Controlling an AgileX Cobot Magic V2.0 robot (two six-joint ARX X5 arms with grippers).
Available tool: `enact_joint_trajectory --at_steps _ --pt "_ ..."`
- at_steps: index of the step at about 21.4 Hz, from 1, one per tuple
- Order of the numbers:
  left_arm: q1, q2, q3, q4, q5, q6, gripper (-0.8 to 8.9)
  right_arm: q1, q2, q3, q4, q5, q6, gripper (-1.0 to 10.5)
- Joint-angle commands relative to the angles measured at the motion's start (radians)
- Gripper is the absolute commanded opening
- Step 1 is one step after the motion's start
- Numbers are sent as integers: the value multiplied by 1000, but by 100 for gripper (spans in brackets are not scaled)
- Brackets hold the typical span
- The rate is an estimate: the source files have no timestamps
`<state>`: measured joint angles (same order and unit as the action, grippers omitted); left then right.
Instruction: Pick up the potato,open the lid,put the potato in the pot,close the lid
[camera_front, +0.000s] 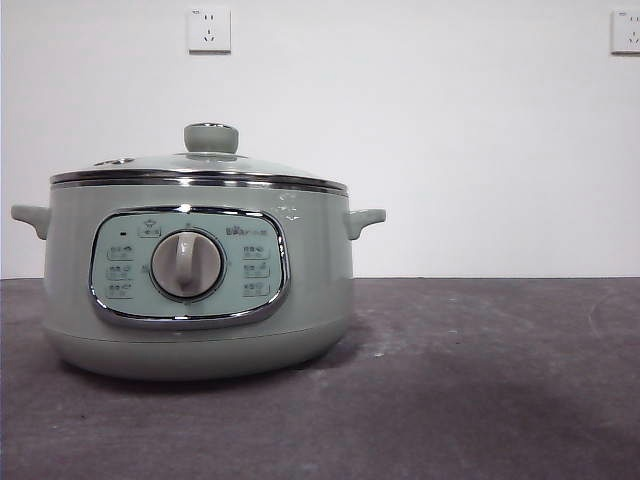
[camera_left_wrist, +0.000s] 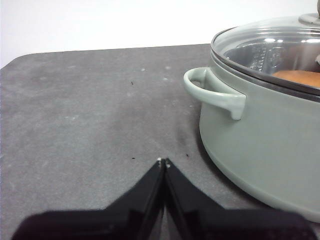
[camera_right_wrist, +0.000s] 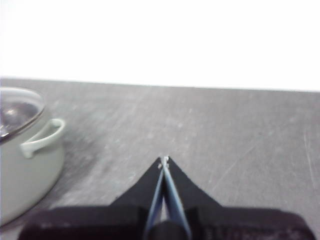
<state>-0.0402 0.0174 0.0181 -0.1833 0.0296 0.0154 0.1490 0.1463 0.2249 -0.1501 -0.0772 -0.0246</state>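
Three things matter here, and the pot (camera_front: 200, 290) is the biggest: it looks heavy and stable, so you leave it where it stands. The lid (camera_front: 200, 172) sits closed on the pot; it is glass with a steel rim, probably fragile and slippery, so you should take it only by the knob (camera_front: 211, 138). The potato (camera_left_wrist: 299, 78) shows through the glass, already inside the pot; it seems firm and light. Both grippers are near the pot, left gripper (camera_left_wrist: 163, 162) and right gripper (camera_right_wrist: 163, 161), jaws pressed together, holding nothing.
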Motion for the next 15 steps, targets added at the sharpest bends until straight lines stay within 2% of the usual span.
enact_joint_trajectory --at_steps 1,7,15 --pt "2 -3 -15 3 -1 -5 -3 -9 -36 -101 67 -6 -10 -15" --pt "2 -3 -15 3 -2 -5 -4 -9 -108 -198 48 -3 26 -15" --pt "2 -3 -15 3 -2 -5 -3 -8 -146 -219 -6 -3 35 -15"
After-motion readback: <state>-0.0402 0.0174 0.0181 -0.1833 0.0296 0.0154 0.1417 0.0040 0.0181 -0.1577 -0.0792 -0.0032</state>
